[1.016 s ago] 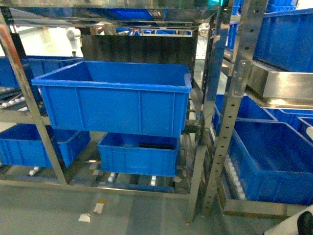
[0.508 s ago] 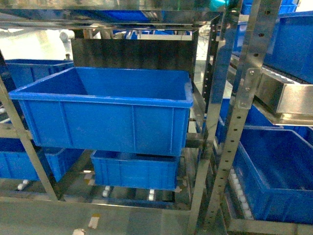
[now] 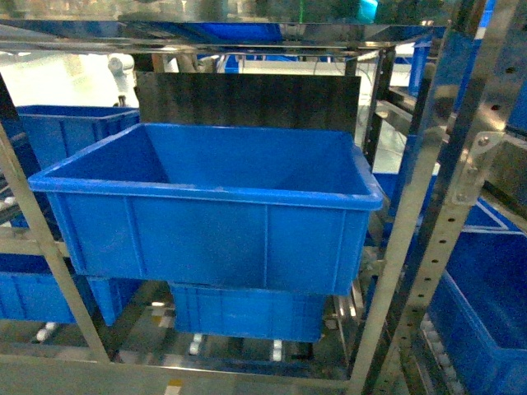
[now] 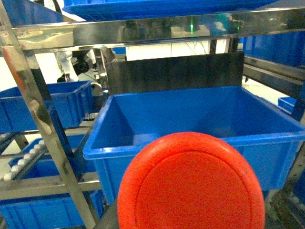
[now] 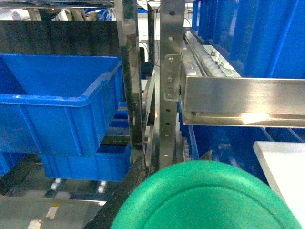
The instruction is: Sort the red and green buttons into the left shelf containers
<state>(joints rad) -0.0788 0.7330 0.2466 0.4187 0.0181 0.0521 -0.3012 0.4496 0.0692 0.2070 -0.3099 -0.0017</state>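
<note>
The red button's wide cap fills the lower middle of the left wrist view, held close in front of the camera. A dark finger of my left gripper shows at its lower left; the jaws are otherwise hidden behind the cap. The cap faces a large blue container on the left shelf, which looks empty. In the right wrist view the green button's cap fills the bottom, with a dark finger of my right gripper beside it. In the head view the same blue container stands in the middle; neither gripper shows there.
Steel shelf uprights stand right of the container, with another post at its left. A smaller blue bin sits on the rollers below. More blue bins stand further left, and a steel rail juts from the right shelf.
The head view has closed in on the shelf. The middle container has grown larger and shifted right in the frame, and the right-hand bins have slid mostly out of view.
</note>
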